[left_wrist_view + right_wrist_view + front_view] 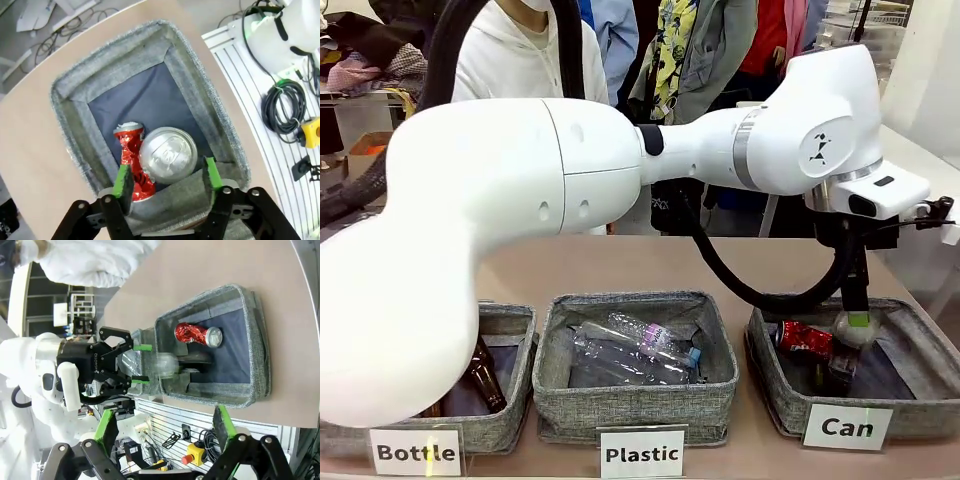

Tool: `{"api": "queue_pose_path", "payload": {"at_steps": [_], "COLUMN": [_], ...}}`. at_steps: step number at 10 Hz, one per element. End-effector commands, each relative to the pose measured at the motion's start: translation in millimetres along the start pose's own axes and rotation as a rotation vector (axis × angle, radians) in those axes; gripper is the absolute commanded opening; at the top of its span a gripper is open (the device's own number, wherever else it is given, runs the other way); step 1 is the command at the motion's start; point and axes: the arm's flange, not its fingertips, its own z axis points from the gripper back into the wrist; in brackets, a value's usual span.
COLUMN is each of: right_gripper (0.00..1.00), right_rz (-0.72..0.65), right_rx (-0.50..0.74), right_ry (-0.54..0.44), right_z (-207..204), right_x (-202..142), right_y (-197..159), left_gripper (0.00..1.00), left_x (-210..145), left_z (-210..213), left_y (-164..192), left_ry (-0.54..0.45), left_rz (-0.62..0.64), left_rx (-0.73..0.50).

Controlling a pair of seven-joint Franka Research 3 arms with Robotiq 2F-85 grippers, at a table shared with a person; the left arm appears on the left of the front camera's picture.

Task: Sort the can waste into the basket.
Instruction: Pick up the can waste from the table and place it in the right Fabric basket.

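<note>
The left gripper (168,181) hangs over the Can basket (920,330) at the table's right end, its jaws parted and holding nothing. The dark can (167,152) lies just below the pads, seemingly dropping or freshly landed; the front view blurs it. The red can (134,160) lies touching it on the lining. Both look light, thin-walled and slick; the red one is dented, best pinched across the crumpled waist. The right gripper (165,426) hovers nearby, wide open and empty.

Robotics laboratory: white robot arm (550,180) working at a table (620,265); loose cables (282,107) and an emergency-stop button (192,456) lying nearby.
</note>
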Motion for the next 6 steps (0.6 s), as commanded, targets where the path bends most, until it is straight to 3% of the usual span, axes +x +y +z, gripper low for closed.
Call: {"api": "queue_pose_path", "payload": {"at_steps": [1,6], "right_gripper": [1.00,1.00], "right_rz": [0.003,0.003], "right_rx": [0.001,0.001], "right_ry": [0.010,0.010], "right_z": [1,1], "right_x": [2,2], "right_y": [4,4], "left_gripper": [1.00,1.00], "left_x": [11,-3], "left_z": [6,30], "left_y": [13,-1], "left_ry": [0.022,0.025], "left_rz": [0.015,0.042], "left_rx": [0.026,0.009]}}
